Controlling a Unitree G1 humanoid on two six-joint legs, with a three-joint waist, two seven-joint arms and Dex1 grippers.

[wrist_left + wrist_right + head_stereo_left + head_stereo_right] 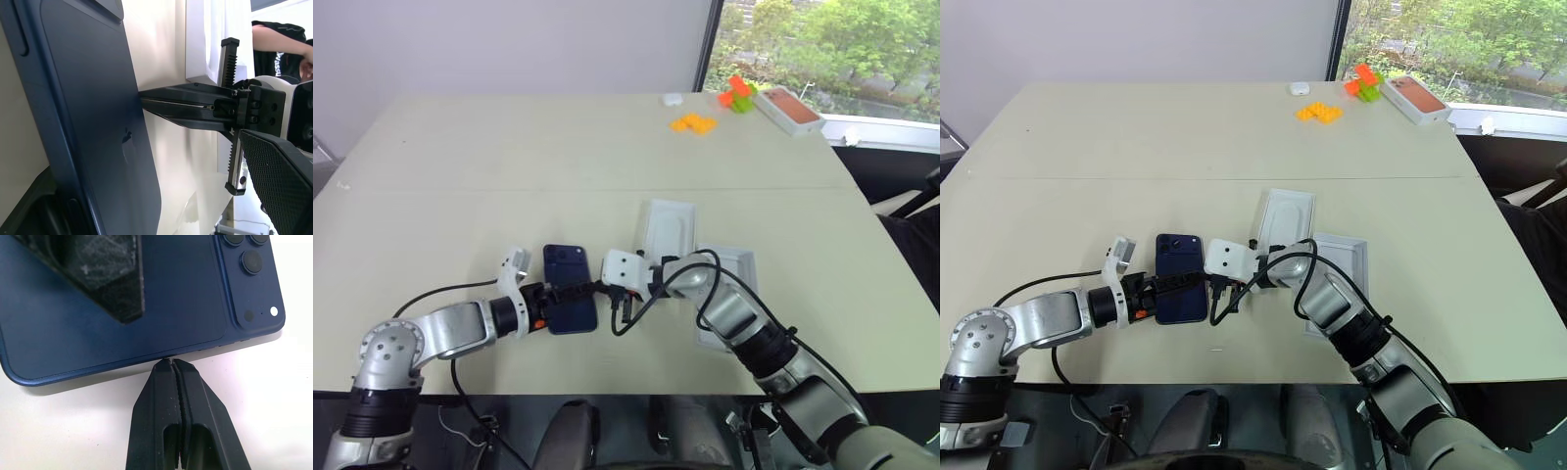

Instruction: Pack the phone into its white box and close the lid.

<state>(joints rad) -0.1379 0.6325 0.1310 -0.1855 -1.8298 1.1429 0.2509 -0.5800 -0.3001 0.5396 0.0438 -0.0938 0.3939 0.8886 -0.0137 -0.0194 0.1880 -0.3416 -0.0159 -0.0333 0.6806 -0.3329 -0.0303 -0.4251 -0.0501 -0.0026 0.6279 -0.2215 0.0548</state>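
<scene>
1. Phone (570,287) lies camera-side up on the table (509,147), just left of the white box (726,299); nothing's packed yet.
2. Our left gripper (576,291) has its jaws spread wide, one finger over the phone's back.
3. Our right gripper (170,363) is pressed together, tip against the phone's long edge.
4. Best bet, we think: brace that edge so the left finger slips under the opposite one.

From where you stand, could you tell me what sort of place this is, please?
Probably an office or meeting room: a wide beige table, a plain grey wall, and a large window facing green trees.
</scene>
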